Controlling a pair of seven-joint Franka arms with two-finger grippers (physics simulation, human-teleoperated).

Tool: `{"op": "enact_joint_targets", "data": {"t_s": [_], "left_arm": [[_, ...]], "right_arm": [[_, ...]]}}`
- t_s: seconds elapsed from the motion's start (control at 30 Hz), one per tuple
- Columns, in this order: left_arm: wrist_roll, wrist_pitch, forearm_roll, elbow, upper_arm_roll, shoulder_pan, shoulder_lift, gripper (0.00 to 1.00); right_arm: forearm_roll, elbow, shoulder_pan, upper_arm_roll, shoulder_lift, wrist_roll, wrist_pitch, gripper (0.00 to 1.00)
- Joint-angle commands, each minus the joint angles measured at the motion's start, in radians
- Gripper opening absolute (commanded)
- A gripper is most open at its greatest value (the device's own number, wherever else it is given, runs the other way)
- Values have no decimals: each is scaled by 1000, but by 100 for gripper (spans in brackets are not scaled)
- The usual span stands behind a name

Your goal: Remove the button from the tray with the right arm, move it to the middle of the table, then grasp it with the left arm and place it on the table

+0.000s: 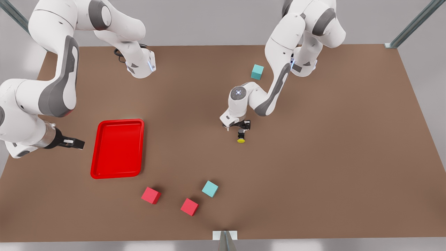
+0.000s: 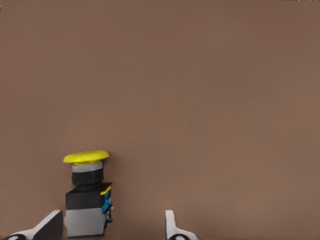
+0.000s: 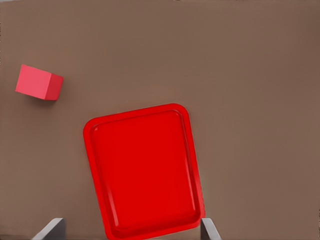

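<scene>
Button (image 1: pixel 240 138) sits near the middle of the table (image 1: pixel 331 146), just under the left gripper (image 1: pixel 240 129), with its yellow cap pointing away from the wrist. In the left wrist view the button (image 2: pixel 88 197) lies between my two fingers (image 2: pixel 172 226), but not centred: its grey body is just beside one finger, perhaps touching it, and a wide gap is open to the other finger. So the jaws stand wide and I judge they do not clamp it now. Whether the body already rests on the table I cannot tell for sure, though it looks very close to the surface.

I judge the step in hand is reaching down to grasp the button. To do it well I would centre the open jaws over the button, go down to it and close, without any sideways drift, because the near finger could drag the body and tip the button over. I would confirm in the wrist view that the button does not follow the finger on the way down.

Further out, the right gripper (image 1: pixel 75 142) waits beside the red tray (image 1: pixel 117 148), jaws wide and holding nothing. Near the tray's corner lies a red cube (image 1: pixel 151 195).
</scene>
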Motion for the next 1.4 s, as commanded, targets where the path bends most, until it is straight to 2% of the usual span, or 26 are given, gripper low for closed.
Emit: {"op": "enact_joint_targets", "data": {"t_s": [0.0,0.6,0.63,0.77,0.97,1.37], "left_arm": [[-300,130,11,-27,1,7,-4,100],[-233,133,12,-55,-30,94,22,99],[-233,133,12,-55,-30,93,22,97],[-233,133,12,-55,-39,94,22,76],[-233,133,12,-54,-41,94,31,59],[-231,133,12,-40,-44,107,42,54]], "right_arm": [[5,-1,-12,-1,0,-381,15,100],[3,7,6,1,-5,-399,-17,100],[6,1,6,1,-5,-405,-20,100],[9,4,3,1,0,-418,-17,100],[25,-7,4,1,1,-416,-12,100],[31,-26,15,1,-3,-410,0,100]]}}
